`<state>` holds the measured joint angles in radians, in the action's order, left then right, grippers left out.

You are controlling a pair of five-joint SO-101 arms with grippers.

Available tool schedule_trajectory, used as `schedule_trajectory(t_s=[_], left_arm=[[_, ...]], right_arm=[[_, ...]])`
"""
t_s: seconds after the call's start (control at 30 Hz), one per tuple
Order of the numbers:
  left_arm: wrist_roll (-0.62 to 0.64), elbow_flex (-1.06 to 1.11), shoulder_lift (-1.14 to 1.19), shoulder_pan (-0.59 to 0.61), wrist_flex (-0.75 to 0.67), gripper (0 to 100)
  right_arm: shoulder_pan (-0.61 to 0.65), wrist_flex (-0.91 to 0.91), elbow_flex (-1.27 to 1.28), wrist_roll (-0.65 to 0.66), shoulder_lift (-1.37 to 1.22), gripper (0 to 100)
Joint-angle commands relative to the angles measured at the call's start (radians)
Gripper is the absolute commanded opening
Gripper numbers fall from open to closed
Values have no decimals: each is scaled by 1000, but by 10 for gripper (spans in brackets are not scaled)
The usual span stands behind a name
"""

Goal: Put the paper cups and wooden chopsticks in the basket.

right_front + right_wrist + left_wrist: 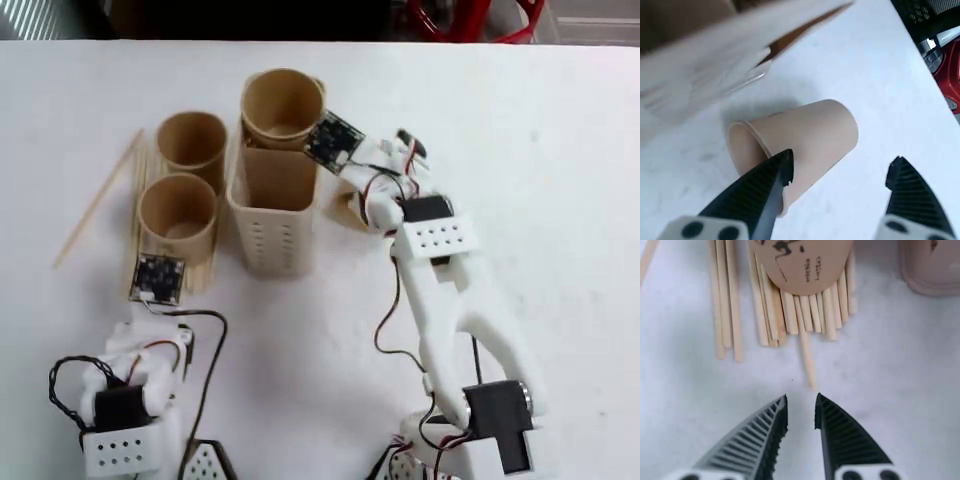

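Black right fingers wide over sideways paper cup, left fingers barely parted

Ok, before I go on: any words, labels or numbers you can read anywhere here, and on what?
Paper cup on the chopsticks: dark print on its side, too blurred to read.
Lying cup beside the basket: no text shows on it.
Basket wall: rows of holes, no text.
No other text can be read in these views.
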<state>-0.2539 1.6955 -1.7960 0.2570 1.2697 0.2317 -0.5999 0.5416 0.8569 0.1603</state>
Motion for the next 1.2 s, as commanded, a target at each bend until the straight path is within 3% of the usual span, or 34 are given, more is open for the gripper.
schedule_trajectory(t_s=[0.0, 0.33, 0.83, 1.17], left_arm=[[-3, -2, -8, -10, 6, 110], [-3, -2, -8, -10, 6, 110], [-3, -2, -8, -10, 6, 110], [-3, -2, -8, -10, 6, 110]], right_arm=[[-22, 18, 51, -11, 59, 300], [-36, 213, 239, 34, 113, 300], [-54, -105, 279, 55, 443, 299], [-41, -114, 436, 55, 605, 301]])
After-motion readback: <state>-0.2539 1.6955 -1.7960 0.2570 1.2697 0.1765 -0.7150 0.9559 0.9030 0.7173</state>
